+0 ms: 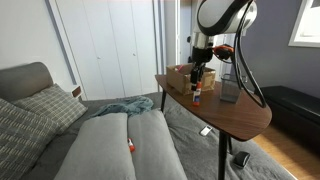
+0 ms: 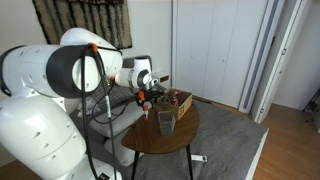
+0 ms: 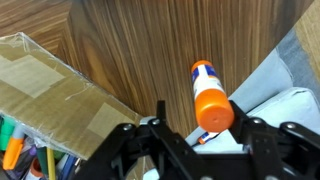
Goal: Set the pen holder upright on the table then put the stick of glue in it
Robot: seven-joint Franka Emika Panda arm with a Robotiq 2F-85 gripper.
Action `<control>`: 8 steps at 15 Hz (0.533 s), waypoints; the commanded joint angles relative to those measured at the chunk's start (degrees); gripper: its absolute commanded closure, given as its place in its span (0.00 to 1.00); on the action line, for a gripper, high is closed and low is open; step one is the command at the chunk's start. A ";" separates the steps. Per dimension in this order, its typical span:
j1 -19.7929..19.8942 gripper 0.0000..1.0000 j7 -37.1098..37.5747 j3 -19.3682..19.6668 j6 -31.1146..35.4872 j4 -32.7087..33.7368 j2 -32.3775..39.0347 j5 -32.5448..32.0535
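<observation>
Wrist view: glue stick (image 3: 205, 82) stands upright, orange cap (image 3: 213, 108) pointing toward the wide-spread gripper (image 3: 200, 128), body running away.

Wooden table (image 1: 235, 118) — glue stick (image 3: 210, 95), cardboard box (image 3: 55, 90), pen holder (image 1: 229, 91)

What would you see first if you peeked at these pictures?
The big white robot arm fills the near side in an exterior view, reaching over a round wooden table beside a grey sofa. In the wrist view, a glue stick with a bright orange cap stands on the table, its cap between the fingers of the open gripper, next to a cardboard box.
</observation>
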State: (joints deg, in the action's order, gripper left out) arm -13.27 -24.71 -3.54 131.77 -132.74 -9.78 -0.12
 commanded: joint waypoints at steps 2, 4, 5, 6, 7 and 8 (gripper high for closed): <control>1.36 0.76 -0.15 -0.83 -1.71 2.78 0.88 0.68; 1.95 0.90 0.22 -0.68 -3.32 3.74 -0.97 -0.30; 2.29 0.97 0.08 -0.48 -4.10 4.30 -1.85 -0.44; 2.51 1.00 -0.27 -0.32 -4.83 4.87 -2.27 -0.19; 2.82 1.00 -0.06 -0.33 -5.35 5.32 -2.48 -0.57; 3.13 0.69 0.23 -0.33 -5.63 5.59 -2.80 -0.80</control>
State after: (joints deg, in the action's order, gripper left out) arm -11.28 -24.71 -3.51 128.78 -128.37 -10.87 -0.22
